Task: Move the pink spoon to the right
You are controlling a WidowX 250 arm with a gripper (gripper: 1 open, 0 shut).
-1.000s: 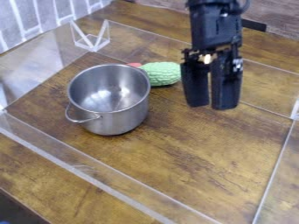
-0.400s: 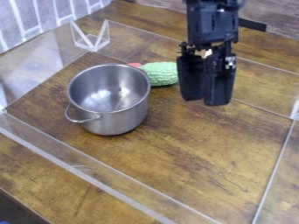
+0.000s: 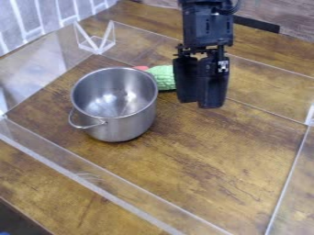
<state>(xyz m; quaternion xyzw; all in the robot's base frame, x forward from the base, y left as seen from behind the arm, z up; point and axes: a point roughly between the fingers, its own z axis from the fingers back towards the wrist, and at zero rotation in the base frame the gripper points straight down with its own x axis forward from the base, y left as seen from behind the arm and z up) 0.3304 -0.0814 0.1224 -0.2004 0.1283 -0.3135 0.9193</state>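
- Pincer first: its two dark fingers hang spread apart with nothing between them, pointing steeply down at the table. Compared with a second ago it has slid left in the picture, and it now sits right in front of the green veggie instead of off to its right.
- Wooden table is the biggest thing here, dark planks with a clear plastic wall around the work area. Nothing about it has changed.
- Steel pot comes next, shiny and empty, sitting left of the arm. It hasn't budged at all.
- Green bumpy vegetable toy sits just behind and to the right of the pot. It's in the same spot as before, but now it's half hidden by the fingers.
- Pink spoon is the tiny one. All I can make out is a small reddish bit poking out at the left end of the veggie, up against it or just beside it, I can't tell which. It hasn't moved.
- My take: the leftward slide looks like the arm lining up over that back corner to go for the spoon. No grab yet, so the task has barely started, and the veggie sitting that close could get knocked.
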